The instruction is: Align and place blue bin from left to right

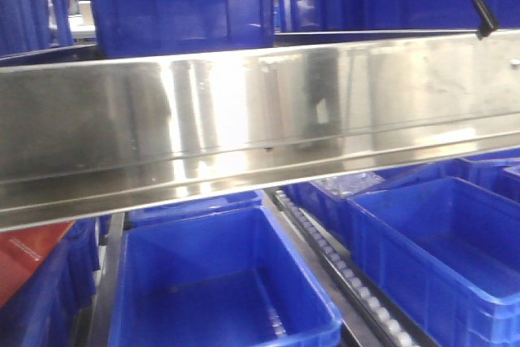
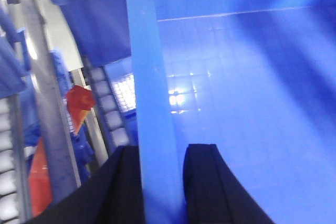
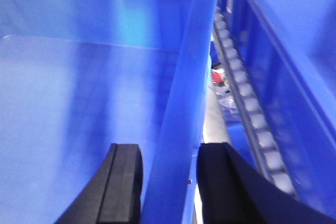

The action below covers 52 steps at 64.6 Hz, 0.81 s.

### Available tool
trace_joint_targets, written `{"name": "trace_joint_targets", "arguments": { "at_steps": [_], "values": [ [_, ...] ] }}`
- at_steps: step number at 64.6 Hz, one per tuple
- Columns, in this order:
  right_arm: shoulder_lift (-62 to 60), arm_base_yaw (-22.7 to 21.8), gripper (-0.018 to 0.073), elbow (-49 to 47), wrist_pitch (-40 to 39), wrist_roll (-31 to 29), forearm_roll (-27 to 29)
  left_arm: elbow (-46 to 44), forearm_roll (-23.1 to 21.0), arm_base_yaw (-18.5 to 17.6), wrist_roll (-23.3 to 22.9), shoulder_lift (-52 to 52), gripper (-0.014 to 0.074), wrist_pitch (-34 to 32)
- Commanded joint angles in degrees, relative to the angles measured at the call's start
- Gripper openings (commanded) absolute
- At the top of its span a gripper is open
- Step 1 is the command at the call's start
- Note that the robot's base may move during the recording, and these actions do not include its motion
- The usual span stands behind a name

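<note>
The blue bin (image 1: 227,282) sits low in the middle of the front view, open and empty; neither gripper shows there. In the left wrist view my left gripper (image 2: 163,153) straddles the bin's left wall (image 2: 147,77), one black finger (image 2: 123,182) outside and one inside, both pressed on the wall. The bin's floor (image 2: 236,77) spreads to the right. In the right wrist view my right gripper (image 3: 168,153) clamps the bin's right wall (image 3: 184,103), with the bin's inside (image 3: 68,103) at left.
A steel shelf beam (image 1: 260,111) crosses the front view, with blue bins (image 1: 179,2) on it. A roller track (image 1: 349,274) separates the held bin from another blue bin (image 1: 447,258) on the right. A red object (image 1: 24,253) lies at the left.
</note>
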Motion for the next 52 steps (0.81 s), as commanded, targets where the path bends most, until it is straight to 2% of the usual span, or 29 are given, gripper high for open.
{"name": "trace_joint_targets", "arguments": {
  "at_steps": [1, 52],
  "values": [
    [-1.0, -0.1, -0.0079, -1.1, -6.5, 1.1, -1.5, -1.1, -2.1, -0.8, 1.0, -1.8, -0.0013, -3.6],
    [-1.0, -0.1, -0.0079, -1.1, -6.5, 1.1, -1.5, -1.1, -2.1, -0.8, 1.0, -1.8, -0.0013, -3.6]
  ]
}}
